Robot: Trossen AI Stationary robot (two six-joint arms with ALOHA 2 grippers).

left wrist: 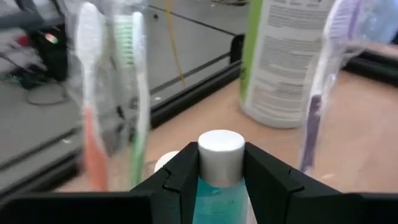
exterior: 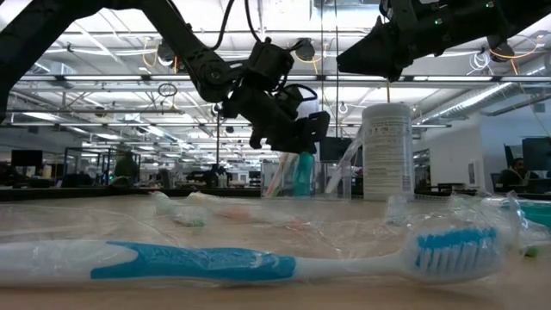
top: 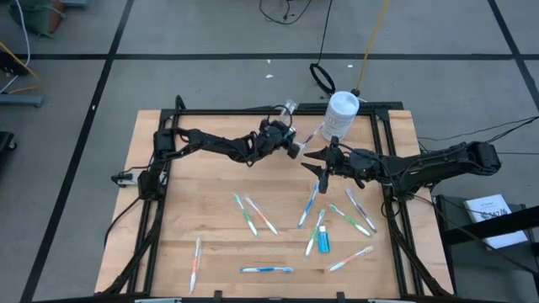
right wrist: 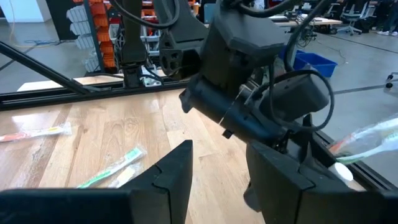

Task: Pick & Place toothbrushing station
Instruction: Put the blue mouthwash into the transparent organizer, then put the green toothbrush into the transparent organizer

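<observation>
Left wrist view showed you the left gripper point(left wrist: 221, 180) clamping a white-capped teal plastic mouthwash bottle point(left wrist: 219, 163); the right gripper point(right wrist: 217, 180) gaped, empty, over the wooden table point(right wrist: 93, 137).

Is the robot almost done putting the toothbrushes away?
Not yet. A few toothbrushes already stand in the clear holder. The left pincer is shut on a mouthwash bottle in it. The right pincer is open and empty. Many wrapped toothbrushes lie on the table.

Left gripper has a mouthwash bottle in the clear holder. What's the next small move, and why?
Probably ease the left gripper down to seat its mouthwash bottle in the clear holder, then open. The bottle is clamped cap-up in the holder, which already has brushes standing in it.
</observation>
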